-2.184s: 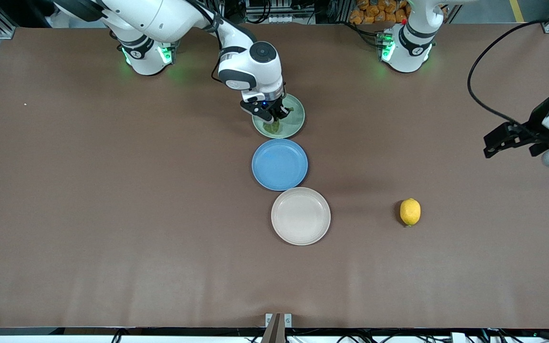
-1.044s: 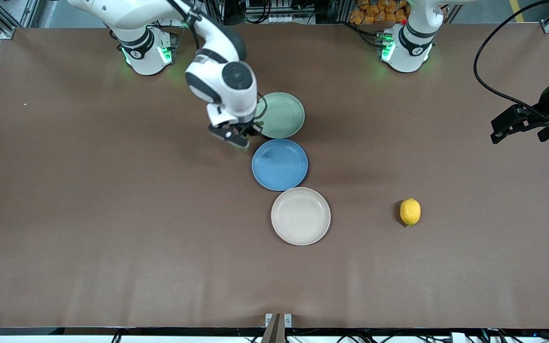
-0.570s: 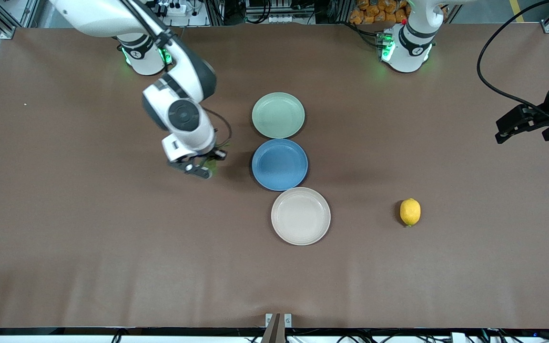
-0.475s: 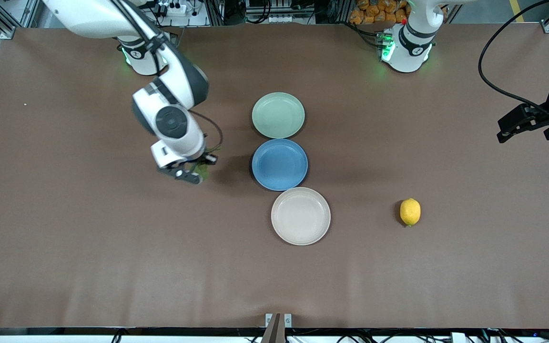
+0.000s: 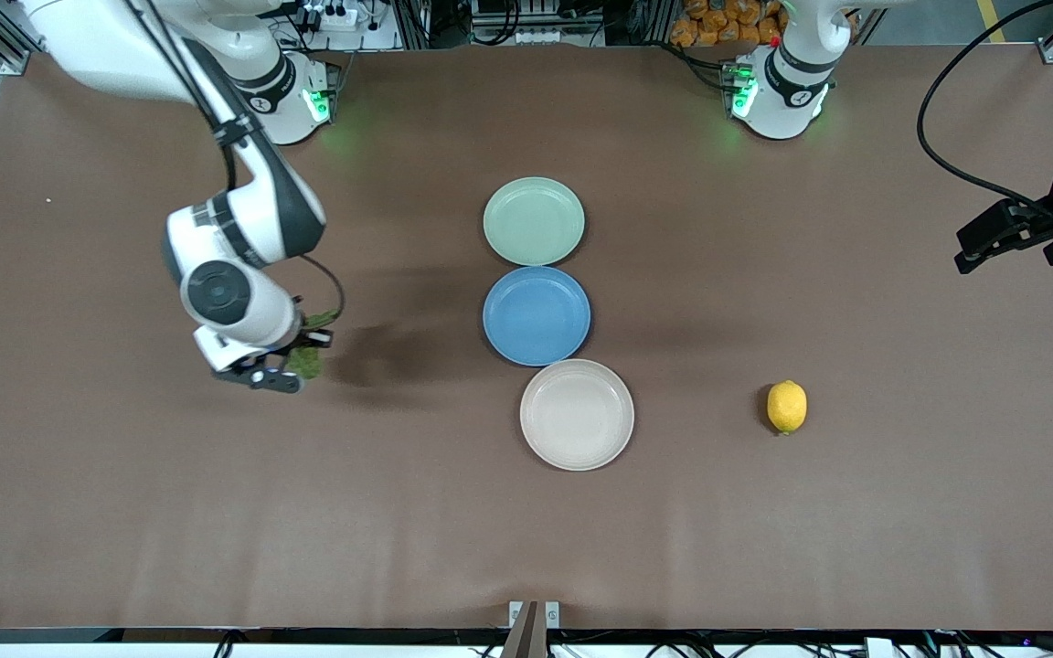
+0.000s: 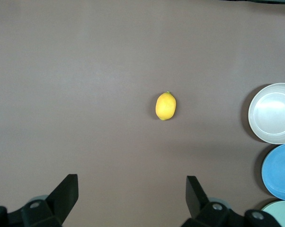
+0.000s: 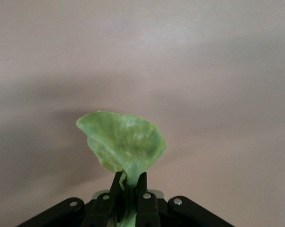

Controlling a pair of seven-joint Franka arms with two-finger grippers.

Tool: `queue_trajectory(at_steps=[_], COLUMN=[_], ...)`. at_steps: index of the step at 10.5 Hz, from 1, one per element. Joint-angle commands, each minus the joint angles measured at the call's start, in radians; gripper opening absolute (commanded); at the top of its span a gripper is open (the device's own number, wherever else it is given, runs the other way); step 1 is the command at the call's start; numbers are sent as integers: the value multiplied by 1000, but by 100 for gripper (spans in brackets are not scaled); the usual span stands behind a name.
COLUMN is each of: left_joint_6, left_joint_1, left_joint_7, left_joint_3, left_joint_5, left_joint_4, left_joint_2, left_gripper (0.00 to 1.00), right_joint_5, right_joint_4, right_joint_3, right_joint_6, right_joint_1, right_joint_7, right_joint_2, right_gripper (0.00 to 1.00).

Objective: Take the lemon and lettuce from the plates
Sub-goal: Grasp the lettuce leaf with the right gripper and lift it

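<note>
The brown bench (image 5: 526,530) carries three plates in a line near its middle. Farthest from the front camera is the mint green plate (image 5: 534,221), next the blue plate (image 5: 537,315) just beside it, and nearest the camera the beige plate (image 5: 577,414), its rim close against the blue one. All three lie bare.

The right arm reaches out over the bench toward its own end of the table, well apart from the plates. The right tool (image 5: 281,367) hangs over bare bench there, its fingers (image 7: 143,189) pinched together on the stem end of the lettuce (image 7: 122,144). The leaf stands out from the tool as a curled, crinkled green fan; in the front view only a small dark green scrap of it shows beside the tool, and it appears to be clear of the bench, though the height is hard to judge.

The left arm waits at its end of the table. The left tool (image 6: 132,198) is held high over the bench with its fingers spread wide and nothing between them.

The lemon (image 5: 786,407) lies on the bare bench toward the left arm's end, well apart from the beige plate and on no plate.
</note>
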Motion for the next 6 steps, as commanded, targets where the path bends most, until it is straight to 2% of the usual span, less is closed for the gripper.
queue_trajectory(at_steps=[1, 2, 4, 6], left_joint_6=[-13, -13, -24, -24], left_joint_1=[2, 2, 4, 4], left_joint_7=[-15, -15, -12, -14], left_joint_3=[-2, -2, 0, 0], left_joint_5=[-11, -11, -11, -9], left_joint_4=[-10, -10, -9, -9], left_joint_2=[-16, -18, -21, -19], left_gripper=[100, 100, 100, 100], right_joint_5=[37, 37, 40, 54], right_joint_4=[-15, -15, -31, -45], right_joint_3=[-47, -104, -172, -202], right_joint_6=[-16, -16, -1, 13], right_joint_1=[-42, -41, -42, -39], right_joint_7=[-158, -244, -327, -338], right_joint_2=[-10, -7, 15, 36], right_gripper=[16, 16, 16, 14])
